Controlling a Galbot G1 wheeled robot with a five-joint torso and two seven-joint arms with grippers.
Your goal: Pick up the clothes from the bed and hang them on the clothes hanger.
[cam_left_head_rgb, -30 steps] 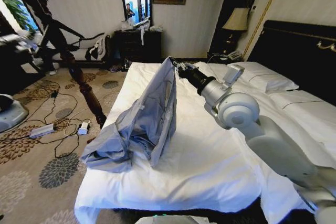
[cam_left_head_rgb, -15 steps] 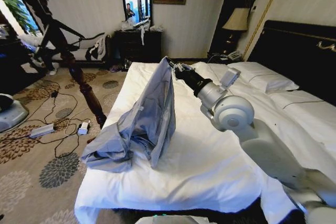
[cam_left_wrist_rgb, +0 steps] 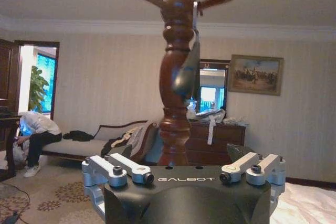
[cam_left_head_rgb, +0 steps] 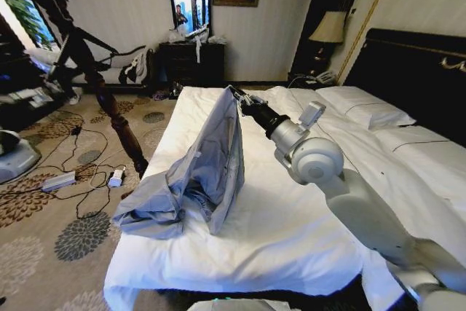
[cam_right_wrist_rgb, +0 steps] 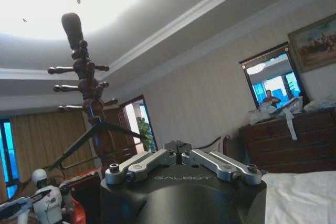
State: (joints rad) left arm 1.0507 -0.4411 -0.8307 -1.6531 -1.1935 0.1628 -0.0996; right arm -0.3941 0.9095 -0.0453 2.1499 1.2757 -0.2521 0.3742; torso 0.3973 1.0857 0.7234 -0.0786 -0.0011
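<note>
In the head view, the light grey-blue long-sleeved shirt of thin soft fabric (cam_left_head_rgb: 200, 172) is seen pinched at its peak by the right gripper (cam_left_head_rgb: 237, 96), so it's tented up while the rest is bunched on the white duvet of the big double bed (cam_left_head_rgb: 291, 231), toward 9 o'clock near the foot edge. The slim dark hanger (cam_left_head_rgb: 87, 41) is hung on a dark turned-wood coat stand (cam_left_head_rgb: 116, 121) at about 10 o'clock, right beside the bed's left edge. In the left wrist view, the left gripper (cam_left_wrist_rgb: 185, 174) is held wide open before the stand's post. In the right wrist view, the linkages are folded in tight and the hanger is spotted on the stand.
</note>
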